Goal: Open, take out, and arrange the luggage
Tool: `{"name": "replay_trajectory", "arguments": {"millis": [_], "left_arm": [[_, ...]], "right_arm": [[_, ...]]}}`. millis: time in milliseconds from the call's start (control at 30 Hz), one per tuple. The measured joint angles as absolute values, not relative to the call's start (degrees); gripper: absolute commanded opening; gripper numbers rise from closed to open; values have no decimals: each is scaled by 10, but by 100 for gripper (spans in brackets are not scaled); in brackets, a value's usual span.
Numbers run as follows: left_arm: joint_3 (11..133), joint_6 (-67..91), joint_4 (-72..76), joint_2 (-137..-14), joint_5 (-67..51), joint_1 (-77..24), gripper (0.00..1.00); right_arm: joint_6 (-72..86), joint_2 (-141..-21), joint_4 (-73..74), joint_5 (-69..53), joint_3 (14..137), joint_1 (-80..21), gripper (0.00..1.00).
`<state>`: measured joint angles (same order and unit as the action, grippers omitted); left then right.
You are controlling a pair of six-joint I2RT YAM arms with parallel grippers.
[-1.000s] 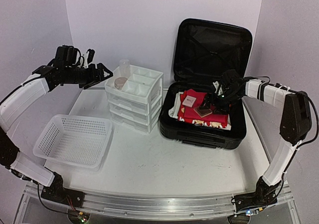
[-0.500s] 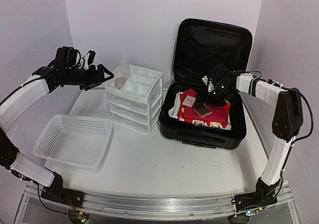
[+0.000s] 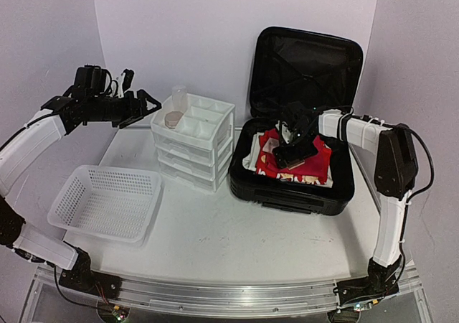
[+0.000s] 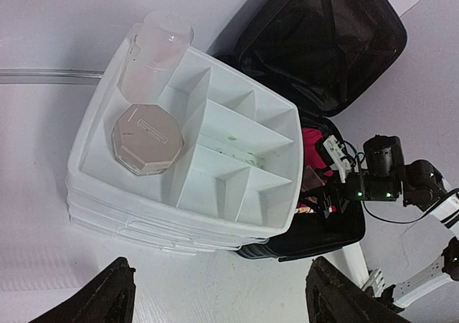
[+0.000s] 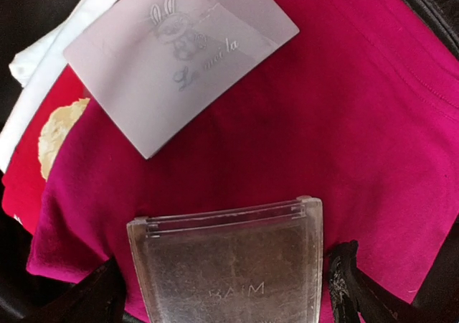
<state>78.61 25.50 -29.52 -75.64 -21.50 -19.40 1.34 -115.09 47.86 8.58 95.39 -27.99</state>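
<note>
White tabletop (image 3: 237, 244) and pale lilac walls fill the overhead view. Toward the right of that frame, against the back wall, the luggage (image 3: 287, 194) lies open: its lid stands upright and its base rests flat on the table. Inside the base is a magenta cloth (image 5: 344, 122) over a red printed one, with a strip of white fabric (image 5: 43, 64) at its left edge.

On the magenta cloth lie 2 flat items: a white card (image 5: 179, 57) printed with a rabbit, and below it in the wrist picture a clear hinged case (image 5: 229, 258). The right gripper (image 5: 226, 291) hangs low over the base, its 2 fingers spread wide, 1 on each side of the case, which lies flat on the cloth.

Left of the luggage, and just beside it, stands a small white drawer unit (image 3: 192, 158) with a divided top tray. A frosted cup (image 4: 154, 54) and a tan octagonal compact (image 4: 147, 138) sit in its back-left compartments.

At upper left, the left gripper (image 3: 140, 108) hovers beside the unit with its fingers wide apart and nothing between them. A white mesh basket (image 3: 104, 201) rests at lower left.
</note>
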Motion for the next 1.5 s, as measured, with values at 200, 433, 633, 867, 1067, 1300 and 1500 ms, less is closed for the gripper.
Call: {"name": "replay_trajectory", "arguments": {"millis": [200,433,633,867,1067,1300,1500], "left_arm": [[786,255,-295,-754,-219,-194,82],[786,255,-295,-753,-223,-194,83],[786,255,-295,-750,-224,-194,82],[786,255,-295,-750,-228,-194,82],[786,256,-295,-749,-229,-194,82],[786,255,-295,-744,-229,-194,82],[786,256,-295,-740,-229,-194,83]], "right_arm": [[19,-1151,478,75,954,-276,85],[28,-1146,472,41,946,-261,71],[29,-1129,472,26,939,-260,82],[29,-1108,473,22,924,-260,94],[28,-1107,474,22,914,-258,87],[30,-1107,473,14,914,-254,70],[30,-1107,473,-3,914,-254,68]]}}
